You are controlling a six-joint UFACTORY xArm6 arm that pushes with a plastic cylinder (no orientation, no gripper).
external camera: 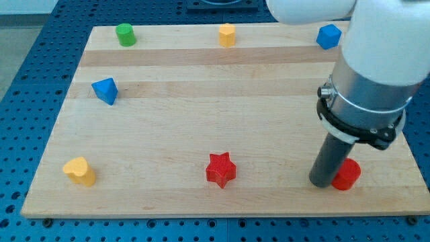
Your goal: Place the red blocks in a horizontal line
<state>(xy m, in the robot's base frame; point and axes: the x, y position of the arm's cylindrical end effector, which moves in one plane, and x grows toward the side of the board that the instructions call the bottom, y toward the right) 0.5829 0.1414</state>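
Camera view shows arm entering from the view's top right. White upper housing fills that corner; below it sits a grey cylindrical section w/ a black clamp ring, then the dark rod running down toward the board. Rod reads approx. vertical, w/ a slight lean toward the view's left at its lower end.

My tip (pixel 322 183) rests at board level near the view's bottom right. Tool is a plain rod: no jaws, nothing gripped. Tip stands just beside the red cylinder (pixel 347 175), on that block's left side; the two appear to touch, but actual contact cannot be confirmed.

Task items:
- Red cylinder: bottom right of wooden board (pixel 201 87), partly hidden behind the rod.
- Red star (pixel 220 169): bottom centre, well apart from the tip, to the view's left. Both red blocks lie at about the same height in the view, close to the bottom edge.

Other blocks, none near the tip:
- Yellow heart-like block (pixel 79 171): bottom left.
- Blue triangular block (pixel 105 90): left side, mid-height.
- Green cylinder (pixel 125 34): top left.
- Yellow block (pixel 227 34), approx. hexagonal: top centre.
- Blue block (pixel 328 36), angular, exact shape unclear: top right, just beside the arm housing.

Board lies on a blue perforated table (pixel 27 60).
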